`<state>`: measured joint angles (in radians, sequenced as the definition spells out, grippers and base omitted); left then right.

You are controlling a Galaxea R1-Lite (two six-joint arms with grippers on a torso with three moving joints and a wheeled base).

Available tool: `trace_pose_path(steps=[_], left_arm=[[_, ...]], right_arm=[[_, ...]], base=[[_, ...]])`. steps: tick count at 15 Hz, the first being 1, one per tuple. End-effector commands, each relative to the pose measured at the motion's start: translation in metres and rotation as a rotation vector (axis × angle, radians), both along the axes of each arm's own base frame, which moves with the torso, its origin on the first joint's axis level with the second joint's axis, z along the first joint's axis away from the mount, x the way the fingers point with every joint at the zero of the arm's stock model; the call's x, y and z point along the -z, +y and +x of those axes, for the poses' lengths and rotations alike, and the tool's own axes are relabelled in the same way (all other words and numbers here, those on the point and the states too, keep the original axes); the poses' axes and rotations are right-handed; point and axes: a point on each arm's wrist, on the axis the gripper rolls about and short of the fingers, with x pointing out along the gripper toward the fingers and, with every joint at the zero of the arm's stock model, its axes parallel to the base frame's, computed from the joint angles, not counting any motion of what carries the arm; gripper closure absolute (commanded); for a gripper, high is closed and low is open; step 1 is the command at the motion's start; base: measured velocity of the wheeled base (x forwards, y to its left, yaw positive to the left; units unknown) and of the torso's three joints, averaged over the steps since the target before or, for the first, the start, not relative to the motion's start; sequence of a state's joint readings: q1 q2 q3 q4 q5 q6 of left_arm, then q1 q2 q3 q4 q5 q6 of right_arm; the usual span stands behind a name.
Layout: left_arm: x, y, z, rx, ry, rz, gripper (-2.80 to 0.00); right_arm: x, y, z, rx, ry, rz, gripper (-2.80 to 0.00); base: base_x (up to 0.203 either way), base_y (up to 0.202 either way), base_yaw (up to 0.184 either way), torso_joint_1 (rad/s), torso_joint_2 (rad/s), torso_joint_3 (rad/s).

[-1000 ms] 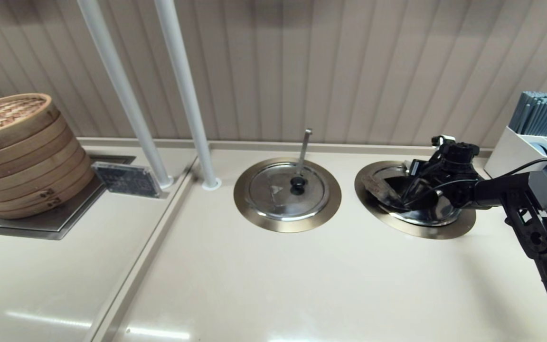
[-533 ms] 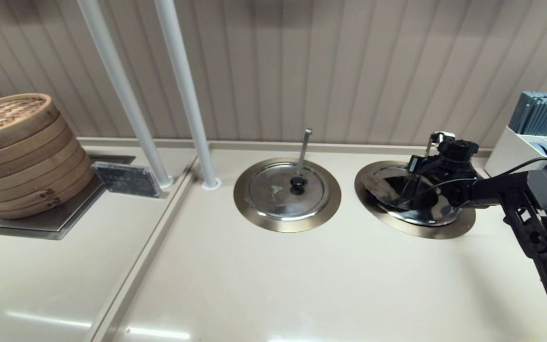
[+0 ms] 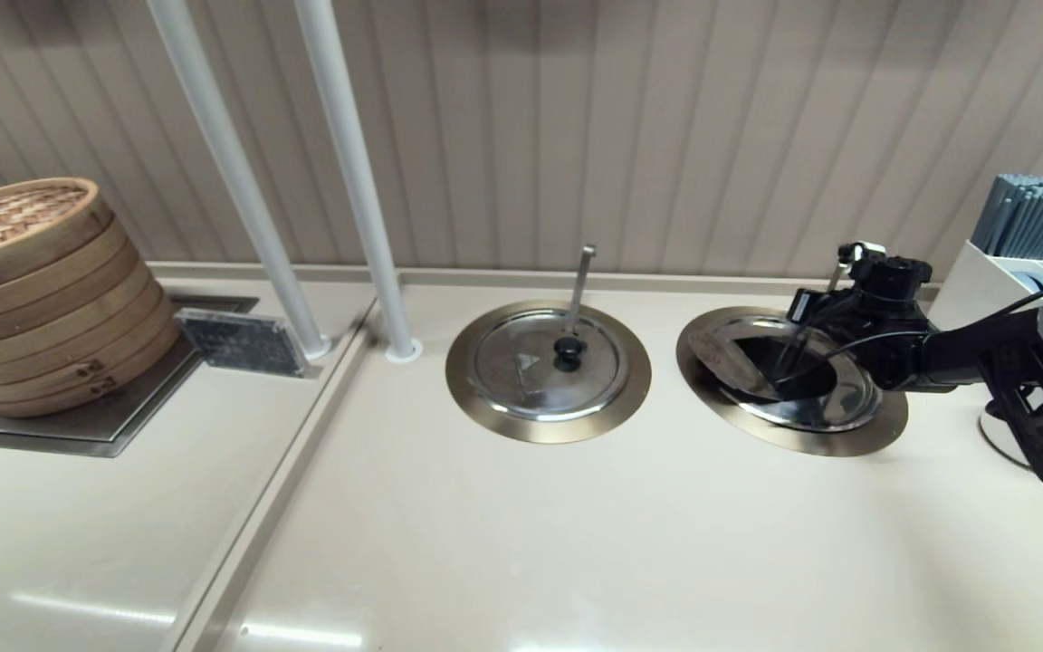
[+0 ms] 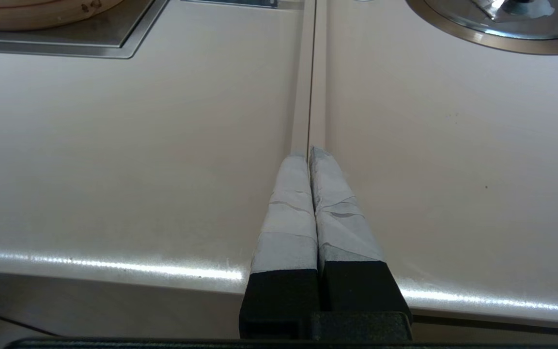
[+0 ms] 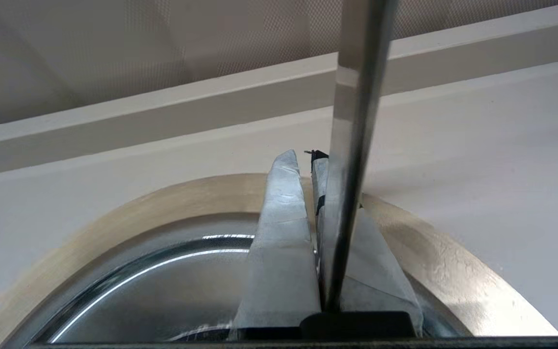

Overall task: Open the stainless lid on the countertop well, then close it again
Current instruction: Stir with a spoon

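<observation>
The stainless lid (image 3: 834, 398) lies on the right countertop well, inside its brass ring (image 3: 789, 439). Its pale wedge panel (image 3: 728, 358) points to the left, and the knob is hidden under my right arm. My right gripper (image 3: 809, 308) hovers over the lid's back rim and points at the wall. In the right wrist view the right gripper (image 5: 303, 157) is nearly closed, with only a thin gap at the tips. The slanted ladle handle (image 5: 361, 97) rises from between the bases of the fingers. Lid (image 5: 162, 291) and ring (image 5: 114, 218) show below. My left gripper (image 4: 309, 152) is parked, shut and empty, at the counter's front edge.
The twin lid (image 3: 531, 371), with an upright ladle handle, sits in the middle well. Bamboo steamers (image 3: 33, 290) stand at the far left beside a small sign (image 3: 241, 342). Two white poles (image 3: 349, 181) rise at the back. A white utensil holder (image 3: 983, 290) is close to the right arm.
My right gripper has risen over the lid. The top of the ladle handle moved with it. The left arm has not moved.
</observation>
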<state>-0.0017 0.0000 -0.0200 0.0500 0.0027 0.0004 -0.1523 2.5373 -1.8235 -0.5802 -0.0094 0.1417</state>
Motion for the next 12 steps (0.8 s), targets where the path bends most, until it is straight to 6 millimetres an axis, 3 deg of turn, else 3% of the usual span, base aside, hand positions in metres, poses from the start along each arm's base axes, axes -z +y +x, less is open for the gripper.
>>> trace_pose_path(steps=[1,3,5,8,12], left_arm=[[0.0,0.0,0.0,-0.001,-0.001,0.0,0.0],[0.0,0.0,0.0,-0.001,-0.001,0.0,0.0],[0.0,0.0,0.0,-0.001,0.001,0.0,0.0],[0.0,0.0,0.0,-0.001,0.001,0.0,0.0],[0.0,0.0,0.0,-0.001,-0.001,0.0,0.0]], right_arm=[[-0.044,0.006,-0.021,-0.034,-0.039,-0.001,0.0],[-0.068,0.015,-0.038,-0.069,-0.036,0.002,0.0],[-0.079,0.027,-0.052,-0.115,-0.028,0.007,0.0],[-0.081,0.041,-0.059,-0.163,-0.015,0.002,0.0],[-0.074,0.023,-0.059,-0.136,0.015,-0.134,0.0]], base=[[0.0,0.0,0.0,0.0,0.0,0.0],[0.0,0.0,0.0,0.0,0.0,0.0],[0.0,0.0,0.0,0.0,0.0,0.0],[0.0,0.0,0.0,0.0,0.0,0.0],[0.0,0.0,0.0,0.0,0.0,0.0]])
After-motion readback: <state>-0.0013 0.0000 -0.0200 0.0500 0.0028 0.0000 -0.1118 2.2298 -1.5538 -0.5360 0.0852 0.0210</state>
